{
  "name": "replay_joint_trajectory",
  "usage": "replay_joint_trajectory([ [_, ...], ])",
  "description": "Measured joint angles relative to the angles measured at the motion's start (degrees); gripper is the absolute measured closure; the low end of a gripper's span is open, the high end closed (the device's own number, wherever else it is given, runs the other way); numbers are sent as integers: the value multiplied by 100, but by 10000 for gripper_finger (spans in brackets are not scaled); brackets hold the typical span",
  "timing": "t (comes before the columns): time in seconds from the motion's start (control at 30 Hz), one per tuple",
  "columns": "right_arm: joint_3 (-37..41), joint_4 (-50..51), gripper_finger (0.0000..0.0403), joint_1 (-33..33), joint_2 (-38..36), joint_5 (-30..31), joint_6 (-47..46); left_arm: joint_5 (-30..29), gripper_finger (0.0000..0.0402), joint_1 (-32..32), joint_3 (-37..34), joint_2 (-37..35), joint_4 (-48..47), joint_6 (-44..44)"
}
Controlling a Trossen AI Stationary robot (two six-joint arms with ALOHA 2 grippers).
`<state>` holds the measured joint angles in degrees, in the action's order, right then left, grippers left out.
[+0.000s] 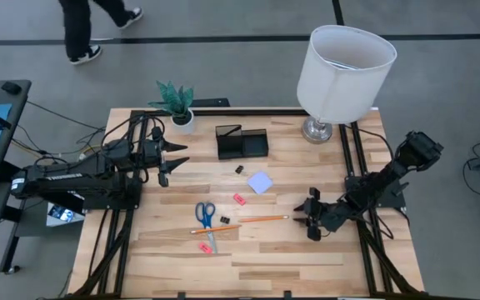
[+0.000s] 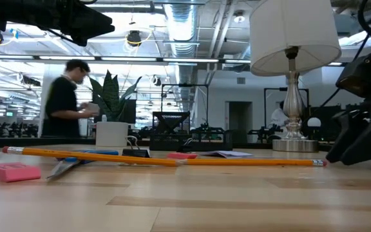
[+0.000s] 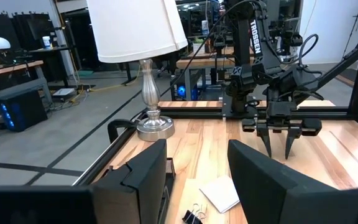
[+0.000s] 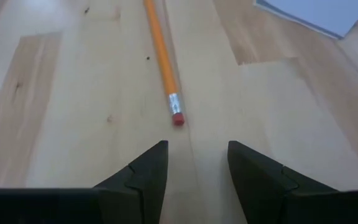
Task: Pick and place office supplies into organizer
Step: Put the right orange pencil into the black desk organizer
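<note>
Right claw (image 1: 308, 220) sits low over the worktop (image 1: 290, 258) with its fingers spread and nothing between them, pointed at the eraser end of the orange pencil (image 1: 262, 218). Its own wrist view shows why: the pencil's eraser tip lies just ahead of the gap between the two fingers, so the pencil lines up lengthwise with the claw, not across it. My judgement is that this is the approach to a pick, and the claw would have to turn or shift so that the fingers straddle the shaft.

Left claw (image 1: 167, 160) waits near the far left of the worktop, raised, its fingers spread wide and empty; it points across toward the organizer (image 1: 241, 142), which stands near the far edge between the plant pot (image 1: 182, 122) and the lamp (image 1: 340, 75). From these views I cannot tell whether the organizer holds anything.

The supplies lie scattered in the middle, well apart from the organizer: the note pad (image 1: 260, 182) beside a black clip (image 1: 240, 169), a pink eraser (image 1: 238, 199) nearer the centre, the blue-handled scissors (image 1: 206, 218) with a second pencil (image 1: 215, 227) crossing them, and another pink eraser (image 1: 205, 247) at the blades' tip. Since they rest flat and separate, each can be taken singly, though the pencil lying over the scissors may roll if the scissors go first.

A person (image 1: 90, 25) walks past beyond the worktop.
</note>
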<state>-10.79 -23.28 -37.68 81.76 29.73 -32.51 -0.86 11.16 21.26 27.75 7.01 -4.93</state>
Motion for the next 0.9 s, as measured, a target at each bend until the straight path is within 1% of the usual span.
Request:
replay_joint_trajectory([
  [0.27,-4,-230,239,58,0,3,13,0,236,2,0,0,-28,0],
  [0.57,-4,-213,239,58,0,-164,-26,0,236,2,0,0,-39,0],
  [0.9,-15,-205,239,58,2,-174,-82,0,236,1,0,0,-38,1],
])
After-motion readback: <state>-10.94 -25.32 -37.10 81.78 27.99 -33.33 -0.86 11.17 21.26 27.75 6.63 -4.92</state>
